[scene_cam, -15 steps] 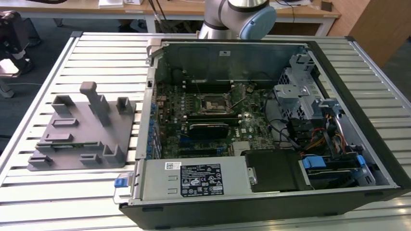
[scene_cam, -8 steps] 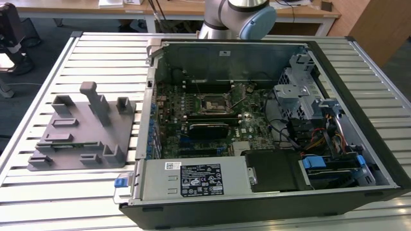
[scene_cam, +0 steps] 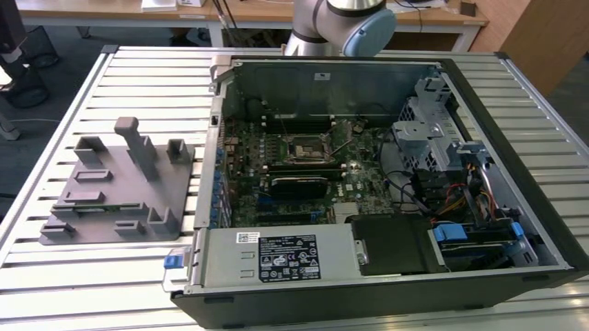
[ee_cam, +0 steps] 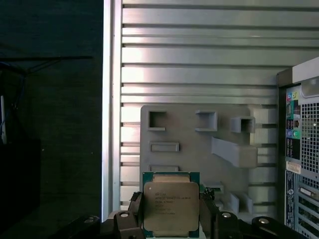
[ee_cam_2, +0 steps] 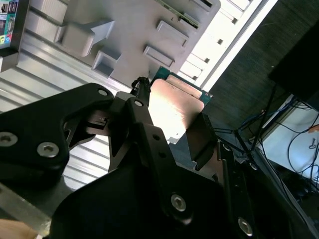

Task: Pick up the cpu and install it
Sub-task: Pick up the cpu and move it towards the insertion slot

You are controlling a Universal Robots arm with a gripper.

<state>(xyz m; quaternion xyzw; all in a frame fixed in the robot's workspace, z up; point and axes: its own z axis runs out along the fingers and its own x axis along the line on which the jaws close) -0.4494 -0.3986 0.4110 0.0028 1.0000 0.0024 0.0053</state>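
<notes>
The cpu [ee_cam: 171, 204] is a thin square chip with a silvery metal top and a green rim. In both wrist views it sits between my gripper's [ee_cam: 171, 221] black fingers [ee_cam: 130, 215], which are shut on two opposite edges. In the second wrist view the cpu [ee_cam_2: 174, 107] catches the light, held by the gripper [ee_cam_2: 172, 130] in the air above the grey fixture [ee_cam_2: 124, 30]. In the exterior view the black-and-metal socket frame [scene_cam: 304, 148] lies on the motherboard inside the open computer case [scene_cam: 515, 207], with nothing lying in it.
The grey plastic fixture [scene_cam: 120, 186] with upright posts stands on the slatted metal table [scene_cam: 110, 276], at the exterior view's left of the case. The arm's base [scene_cam: 341, 27] rises behind the case. A drive cage [scene_cam: 428, 131] and cables [scene_cam: 451, 200] crowd the case's right half.
</notes>
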